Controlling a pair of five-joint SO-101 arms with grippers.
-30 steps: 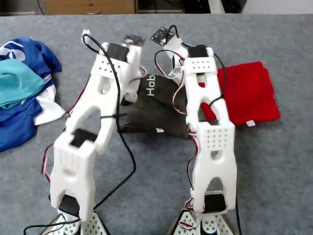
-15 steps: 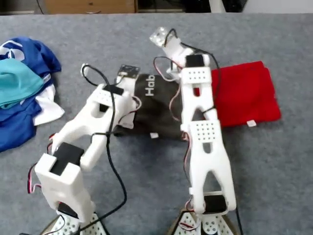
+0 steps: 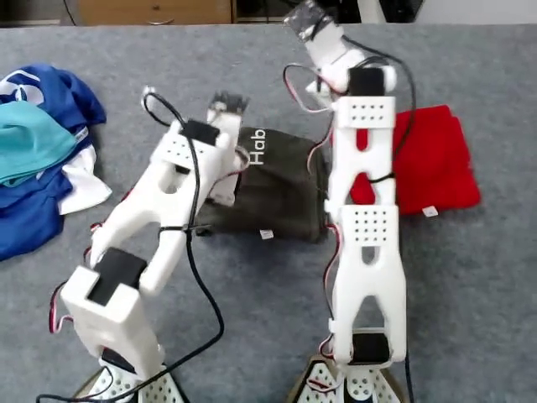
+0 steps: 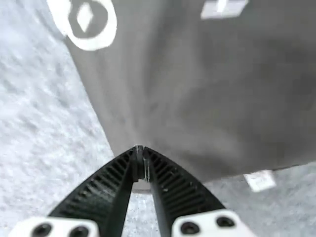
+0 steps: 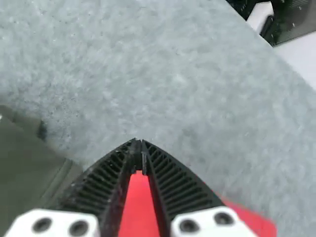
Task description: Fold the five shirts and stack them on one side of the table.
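Note:
A folded dark grey shirt (image 3: pixel 281 185) with white print lies mid-table, and a folded red shirt (image 3: pixel 432 164) lies to its right. My left gripper (image 3: pixel 220 186) is at the dark shirt's left edge. In the left wrist view it (image 4: pixel 139 158) is shut, its tips touching the hem of the dark shirt (image 4: pixel 197 89); I cannot tell if cloth is pinched. My right gripper (image 5: pixel 138 148) is shut and hangs over the grey table near the far edge of the red shirt (image 5: pixel 136 200), with nothing visibly between its tips.
A loose pile of blue, teal and white shirts (image 3: pixel 33 159) sits at the table's left edge. Both arms' cables trail over the dark shirt. The grey table (image 3: pixel 470 294) is bare at the front right. Furniture stands beyond the far edge.
The left arm drew back toward its base, then came forward again to the dark shirt's left edge. The right arm swung away from the dark shirt, toward the far side and slightly right.

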